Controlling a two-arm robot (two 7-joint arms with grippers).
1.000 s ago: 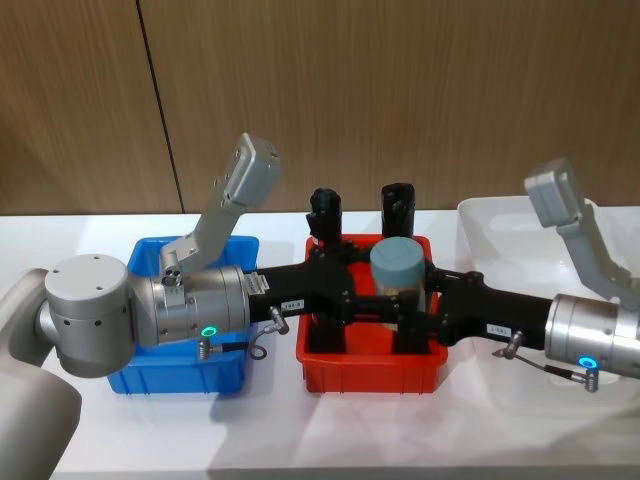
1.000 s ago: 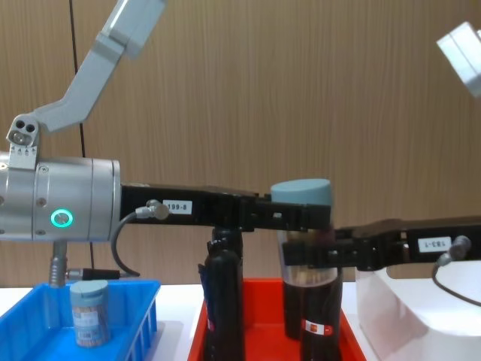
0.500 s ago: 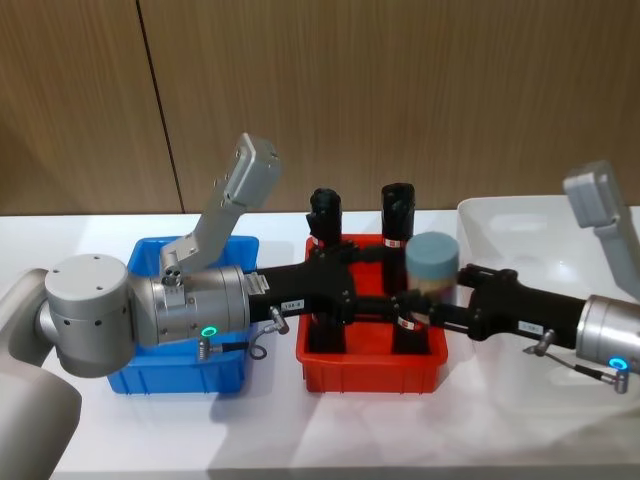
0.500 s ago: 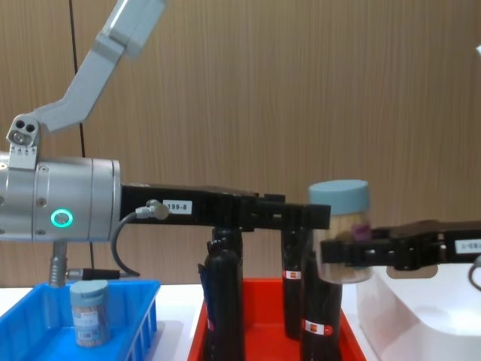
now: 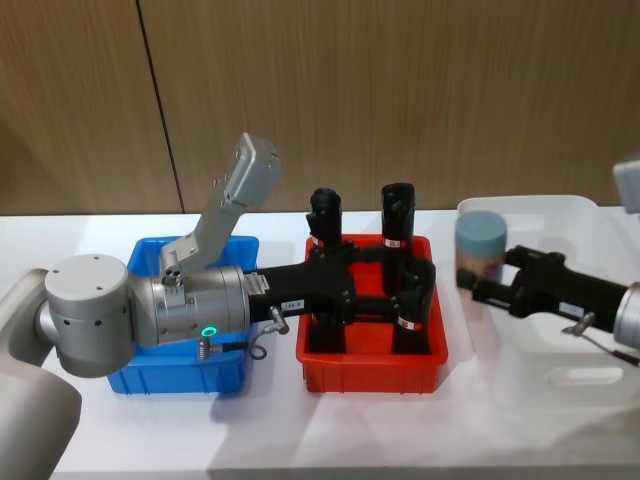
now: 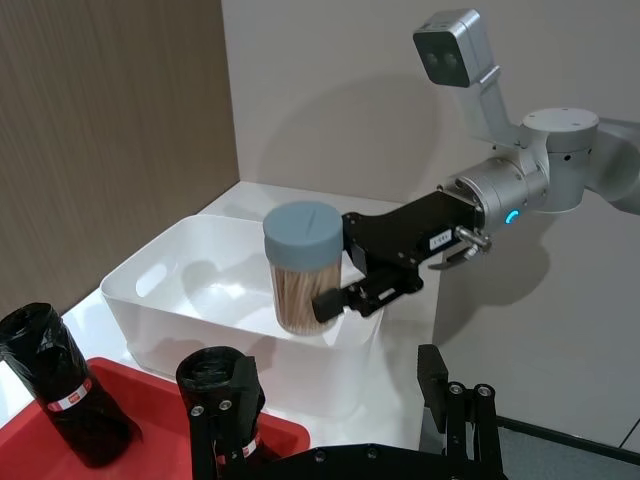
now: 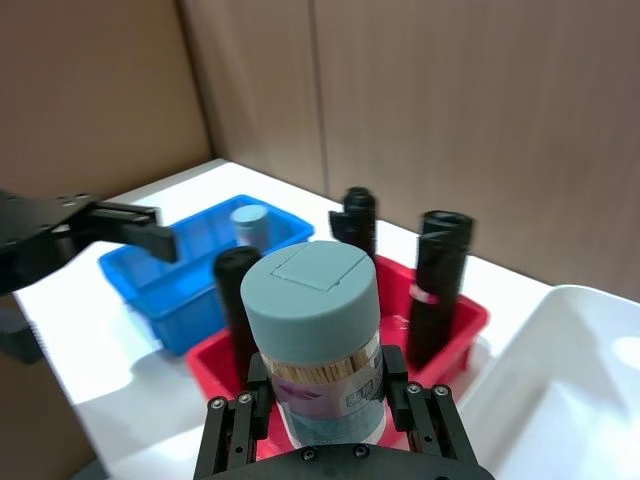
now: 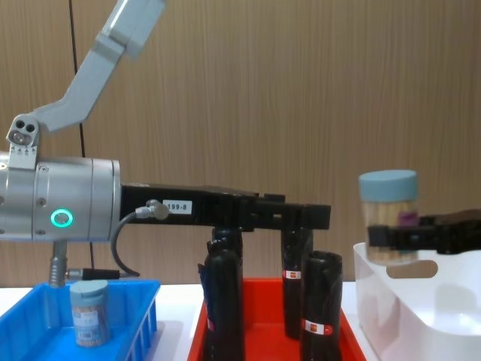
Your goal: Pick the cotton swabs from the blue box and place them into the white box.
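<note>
One small clear cotton-swab tub with a grey-blue lid (image 8: 89, 312) stands in the bright blue slotted plastic box (image 5: 180, 378), so we judge at least one more pick is left. Left gripper (image 5: 412, 287) reaches over the red plastic bin (image 5: 370, 372) among the tall black rolls (image 5: 397, 215), fingers spread, holding nothing. Right gripper (image 5: 487, 283) clamps a second tub (image 5: 481, 245) upright above the left rim of the white glossy plastic box (image 5: 560, 375); release not yet done
</note>
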